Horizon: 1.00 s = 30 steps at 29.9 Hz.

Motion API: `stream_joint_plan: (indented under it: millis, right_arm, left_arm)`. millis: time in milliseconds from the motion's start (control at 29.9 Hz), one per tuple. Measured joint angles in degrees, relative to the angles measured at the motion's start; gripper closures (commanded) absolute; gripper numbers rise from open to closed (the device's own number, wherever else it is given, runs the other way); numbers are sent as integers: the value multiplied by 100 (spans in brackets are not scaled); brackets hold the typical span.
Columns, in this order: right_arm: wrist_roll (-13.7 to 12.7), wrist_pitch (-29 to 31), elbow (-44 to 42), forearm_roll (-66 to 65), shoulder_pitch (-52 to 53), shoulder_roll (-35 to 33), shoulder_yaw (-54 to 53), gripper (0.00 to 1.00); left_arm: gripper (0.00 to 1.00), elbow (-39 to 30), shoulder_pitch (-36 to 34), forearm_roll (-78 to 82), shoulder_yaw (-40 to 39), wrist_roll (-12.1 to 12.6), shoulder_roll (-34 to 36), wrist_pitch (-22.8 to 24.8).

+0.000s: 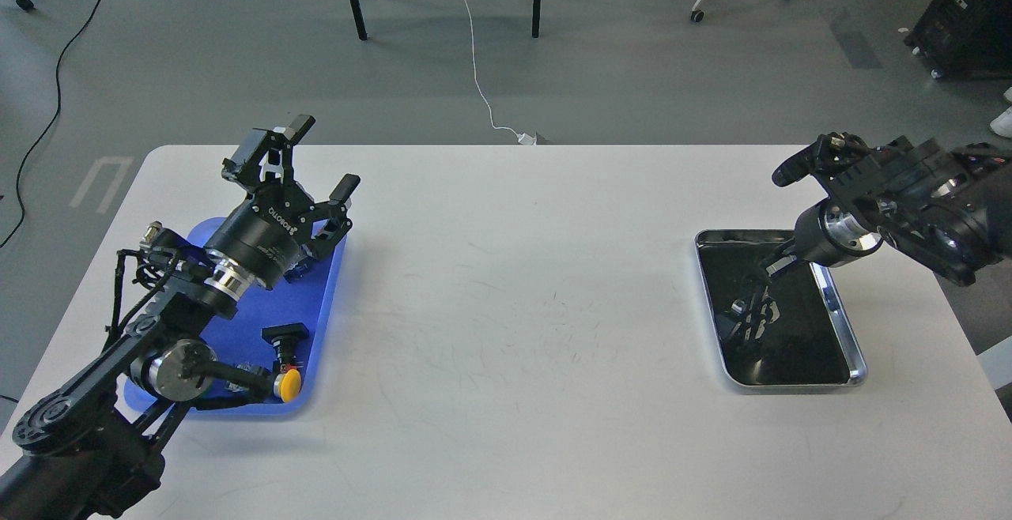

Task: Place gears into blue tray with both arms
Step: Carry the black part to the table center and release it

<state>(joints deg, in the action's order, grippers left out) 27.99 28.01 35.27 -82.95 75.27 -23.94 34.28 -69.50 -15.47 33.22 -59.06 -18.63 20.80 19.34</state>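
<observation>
The blue tray point(320, 291) lies at the table's left, partly covered by my left arm. My left gripper point(322, 156) hangs over the tray's far end, tilted up and away, open with nothing between its fingers. My right arm reaches in from the right over the silver tray point(858, 362). The right gripper point(757, 307) points down into that tray, and its dark fingers blend with the black lining and their reflection. I cannot make out the gears against that lining. A small grey speck point(737, 308) sits by the fingers.
In the blue tray lie a push-button switch with a yellow cap point(289, 384) and a black block point(286, 335). White tabletop point(514, 307) spans between the two trays. Chair legs and cables are on the floor beyond the far edge.
</observation>
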Motion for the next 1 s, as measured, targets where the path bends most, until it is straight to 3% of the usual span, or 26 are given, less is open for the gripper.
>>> stream_joint_plan:
  millis: [267, 434, 768, 1002]
  right_arm:
    - [-1, -2, 862, 25, 820, -128, -124, 79]
    - [1, -2, 1217, 172, 1026, 391, -132, 79]
    - [2, -3, 741, 213, 861, 2191, -104, 79]
    - [1, -1, 418, 211, 534, 2390, -78, 79]
  left_arm:
    - [2, -2, 0, 0, 3, 0, -4, 6]
    - [2, -2, -3, 0, 7, -1, 152, 169]
    - [2, -110, 53, -18, -162, -30, 544, 204]
    - [2, -306, 292, -19, -350, -22, 606, 204]
